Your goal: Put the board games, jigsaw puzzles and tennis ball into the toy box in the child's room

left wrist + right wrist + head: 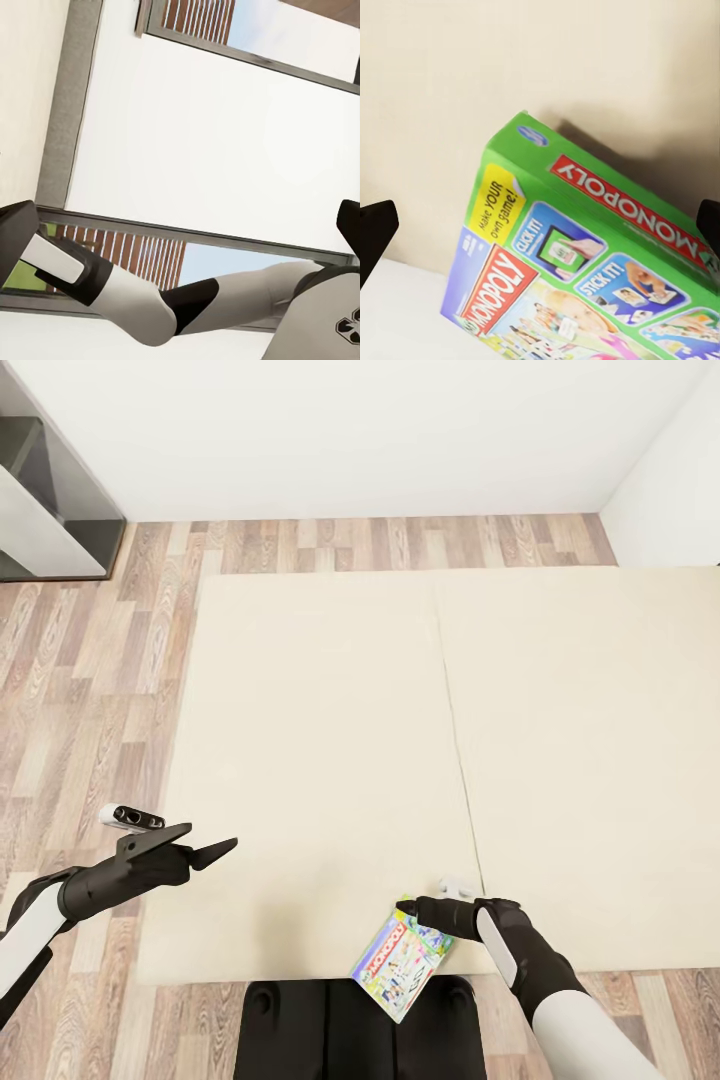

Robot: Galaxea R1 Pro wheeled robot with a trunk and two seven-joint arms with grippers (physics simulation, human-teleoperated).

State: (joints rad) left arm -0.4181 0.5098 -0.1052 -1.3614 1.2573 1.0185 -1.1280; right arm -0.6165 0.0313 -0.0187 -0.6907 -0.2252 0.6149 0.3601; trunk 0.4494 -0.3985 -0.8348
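The flat green-and-blue printed cardboard Monopoly box lies at the near edge of the wide cream mattress, about six o'clock in the head view, one corner past the edge. It looks light, stiff and slick-faced; I judge a pinch across its thin edges safest. The right gripper sits at the box's top corner; the right wrist view shows the fingers spread either side, grasping nothing. The left gripper, at eight o'clock, hangs open and empty. The box's underside is hidden.
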